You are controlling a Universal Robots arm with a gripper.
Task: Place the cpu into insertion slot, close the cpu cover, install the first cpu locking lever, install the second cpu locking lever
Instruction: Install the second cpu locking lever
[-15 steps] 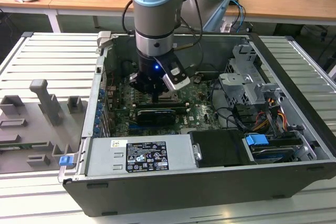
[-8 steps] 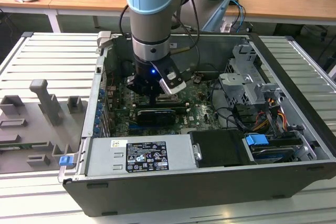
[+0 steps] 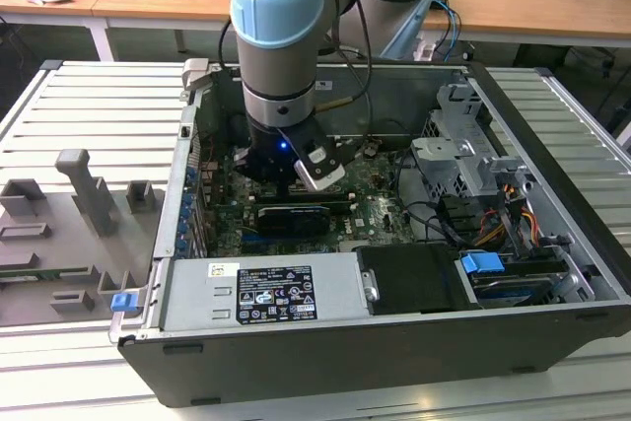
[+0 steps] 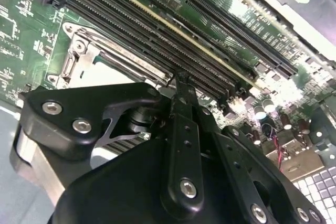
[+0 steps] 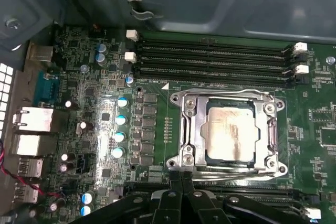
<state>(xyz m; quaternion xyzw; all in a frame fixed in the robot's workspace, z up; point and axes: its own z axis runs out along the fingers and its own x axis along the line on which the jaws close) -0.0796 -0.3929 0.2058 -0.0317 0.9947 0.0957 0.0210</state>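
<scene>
In the first wrist view the cpu (image 5: 231, 132) lies flat in its socket on the green motherboard (image 5: 157, 145), its pale metal face showing. The cpu cover (image 5: 191, 129), a silvery frame, lies down around it. A thin locking lever (image 5: 236, 170) runs along the socket edge nearest my fingers, and another (image 5: 220, 94) runs along the far edge. My gripper (image 5: 181, 179) is shut, its black fingertips pressed together at the socket's near corner beside the lever's end. The second wrist view shows the gripper (image 4: 182, 85) from behind, next to the socket (image 4: 89, 61). In the exterior view the gripper (image 3: 288, 184) reaches down into the open computer case.
Black memory slots (image 5: 210, 61) run beside the socket. A black card (image 3: 291, 216) stands just in front of the gripper. The power supply (image 3: 266, 288), drive cage (image 3: 463, 145) and loose cables (image 3: 523, 214) crowd the case. Grey fixtures (image 3: 84, 194) sit on the table at the exterior view's left.
</scene>
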